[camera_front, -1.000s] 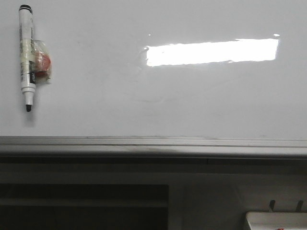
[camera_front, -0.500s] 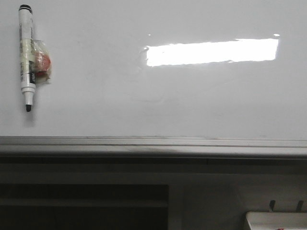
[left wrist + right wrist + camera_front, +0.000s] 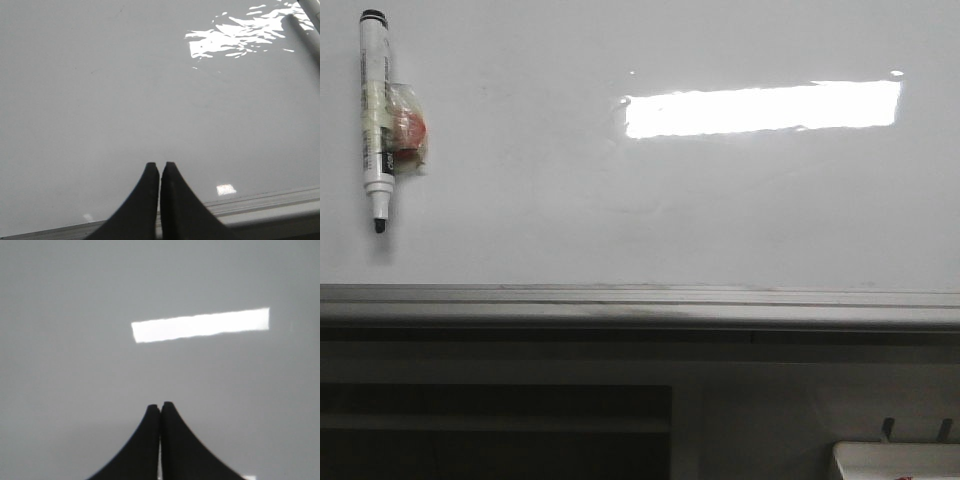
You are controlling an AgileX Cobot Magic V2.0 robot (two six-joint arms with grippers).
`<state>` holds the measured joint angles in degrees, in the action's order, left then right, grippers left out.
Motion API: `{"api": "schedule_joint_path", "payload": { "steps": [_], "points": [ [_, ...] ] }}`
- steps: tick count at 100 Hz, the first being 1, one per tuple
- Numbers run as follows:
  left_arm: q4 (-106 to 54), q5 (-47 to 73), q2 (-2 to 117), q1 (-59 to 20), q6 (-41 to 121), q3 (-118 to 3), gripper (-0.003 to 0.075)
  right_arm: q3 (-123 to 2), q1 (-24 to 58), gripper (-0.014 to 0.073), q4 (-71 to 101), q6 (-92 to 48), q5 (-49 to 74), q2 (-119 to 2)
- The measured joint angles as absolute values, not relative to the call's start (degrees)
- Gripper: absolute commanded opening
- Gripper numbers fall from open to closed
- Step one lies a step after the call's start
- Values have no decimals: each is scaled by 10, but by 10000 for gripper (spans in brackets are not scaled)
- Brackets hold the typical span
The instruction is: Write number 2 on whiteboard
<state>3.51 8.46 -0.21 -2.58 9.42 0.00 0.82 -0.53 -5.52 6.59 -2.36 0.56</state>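
Observation:
The whiteboard [image 3: 620,200] fills the upper front view, glossy white above a grey metal bottom rail [image 3: 640,305]. No number 2 shows on it. A white marker with a black tip [image 3: 375,120] hangs tip-down at the board's upper left, taped to a red magnet [image 3: 408,130]. Neither gripper appears in the front view. In the left wrist view my left gripper [image 3: 160,167] is shut and empty, facing the whiteboard [image 3: 100,100] just above the rail. My right gripper [image 3: 160,407] is also shut and empty in front of the whiteboard [image 3: 75,315].
A bright rectangular light reflection [image 3: 760,108] lies on the board's upper right. Below the rail is a dark recess [image 3: 490,430], and the corner of a white tray [image 3: 895,462] shows at the lower right. A marker-like grey rod [image 3: 307,30] edges the left wrist view.

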Motion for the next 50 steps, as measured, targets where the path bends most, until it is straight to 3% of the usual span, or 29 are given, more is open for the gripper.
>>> {"api": "schedule_joint_path", "payload": {
  "steps": [34, 50],
  "points": [
    [-34, 72, -2, -26, 94, 0, -21, 8, -5, -50, -54, 70, -32, 6],
    [-89, 121, 6, -26, 94, -15, -21, -49, -5, -50, -43, 78, 132, -5]
  ]
}}
